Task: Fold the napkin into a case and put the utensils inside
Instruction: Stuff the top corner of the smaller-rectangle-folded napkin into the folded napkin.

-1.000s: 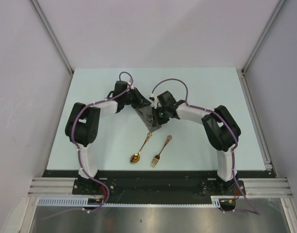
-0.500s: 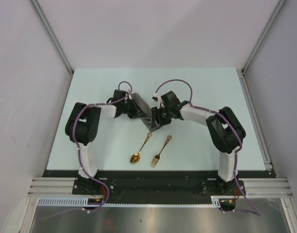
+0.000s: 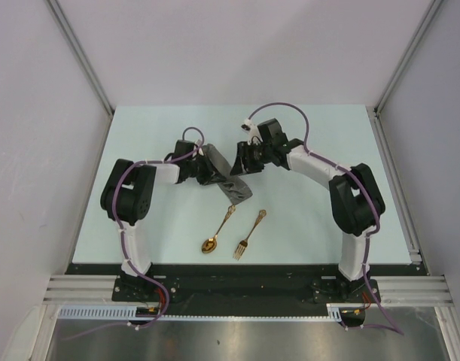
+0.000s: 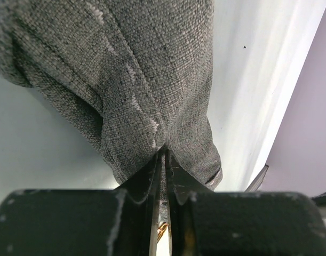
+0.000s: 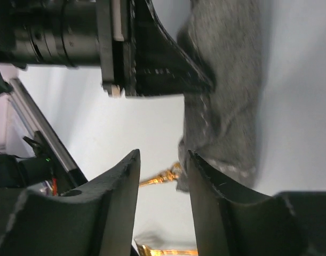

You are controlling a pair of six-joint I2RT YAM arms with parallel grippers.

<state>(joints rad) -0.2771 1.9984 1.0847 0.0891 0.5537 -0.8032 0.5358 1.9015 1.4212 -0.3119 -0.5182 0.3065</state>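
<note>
The dark grey napkin (image 3: 236, 188) lies folded and bunched into a narrow strip at the table's middle; I cannot tell whether it forms a case. My left gripper (image 3: 221, 174) is shut on its middle, and cloth (image 4: 152, 80) fills the left wrist view above the pinching gripper (image 4: 164, 156). My right gripper (image 3: 240, 161) stands open just right of the napkin (image 5: 227, 122), nothing between its fingers (image 5: 163, 156). The gold spoon (image 3: 211, 241) and gold fork (image 3: 249, 229) lie side by side in front of the napkin. The spoon's handle (image 5: 160, 177) touches the cloth's lower end.
The pale table (image 3: 327, 135) is bounded by metal rails (image 3: 391, 173) and grey walls on both sides. The arm bases stand at the near edge. The left gripper's body (image 5: 146, 53) shows close above the right fingers in the right wrist view.
My right gripper has opened, let go of the napkin and moved up and toward the far side. The napkin has sunk lower under the left gripper's hold.
</note>
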